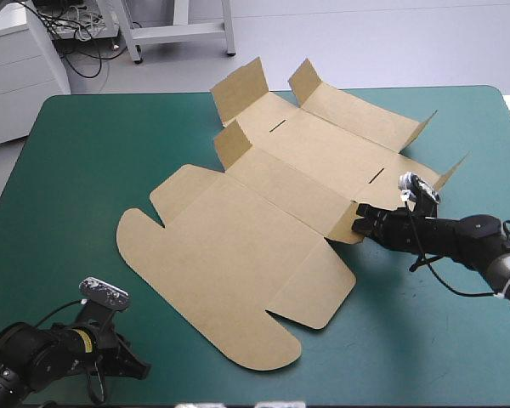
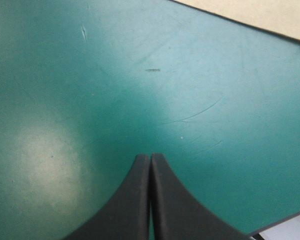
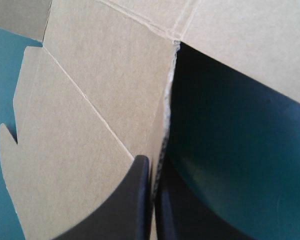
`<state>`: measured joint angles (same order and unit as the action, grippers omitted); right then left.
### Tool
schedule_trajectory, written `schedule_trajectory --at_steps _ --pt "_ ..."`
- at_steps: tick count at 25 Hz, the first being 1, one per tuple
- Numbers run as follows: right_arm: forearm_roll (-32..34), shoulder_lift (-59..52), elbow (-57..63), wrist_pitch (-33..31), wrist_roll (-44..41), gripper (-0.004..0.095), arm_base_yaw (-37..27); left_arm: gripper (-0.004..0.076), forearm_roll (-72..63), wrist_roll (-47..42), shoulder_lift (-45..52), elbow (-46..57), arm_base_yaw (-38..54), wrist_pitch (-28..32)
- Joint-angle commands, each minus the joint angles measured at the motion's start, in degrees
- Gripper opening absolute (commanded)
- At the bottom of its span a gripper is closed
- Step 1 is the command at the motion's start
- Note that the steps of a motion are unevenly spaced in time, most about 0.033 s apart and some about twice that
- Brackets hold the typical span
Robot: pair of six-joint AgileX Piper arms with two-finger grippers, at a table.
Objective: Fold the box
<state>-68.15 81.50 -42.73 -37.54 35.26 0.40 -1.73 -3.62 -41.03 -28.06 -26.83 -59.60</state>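
Right gripper (image 1: pixel 360 223) pinches a side flap (image 1: pixel 340 219) of the brown box (image 1: pixel 238 246), lying mostly flat mid-table.
Its low, outstretched arm clamps the flap's edge, probably to raise a wall; the left gripper (image 1: pixel 141 369) rests closed and empty on the teal-green cover (image 1: pixel 76 170), clear of the board.

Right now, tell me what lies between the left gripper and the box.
Only bare teal-green cover lies between the left gripper and the box. The high view shows that stretch, and the left wrist view agrees.
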Motion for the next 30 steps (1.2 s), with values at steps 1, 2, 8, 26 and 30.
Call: schedule_trajectory --at_steps 1,2,8,26,30 --pt "6.0 -1.5 -6.9 -4.6 2.4 -0.0013 0.2 -0.0032 -0.3 -0.5 0.1 -1.2 -0.3 1.4" --pt "8.8 -1.5 -8.9 -5.3 2.3 -0.0013 0.2 -0.0032 -0.3 -0.5 0.1 -1.2 -0.3 1.4" --pt "33.1 -1.4 -27.4 -9.7 0.0 -0.0023 0.2 -0.0032 -0.2 -0.9 0.1 -1.2 -0.3 1.4" --pt "40.6 11.7 -49.9 -16.2 32.2 -0.0023 2.6 -0.0032 -0.2 -0.9 0.1 -1.2 -0.3 1.4" --pt "41.7 14.3 -52.4 -13.8 41.5 -0.0023 6.7 -0.0032 -0.2 -0.9 0.1 -1.2 -0.3 1.4"
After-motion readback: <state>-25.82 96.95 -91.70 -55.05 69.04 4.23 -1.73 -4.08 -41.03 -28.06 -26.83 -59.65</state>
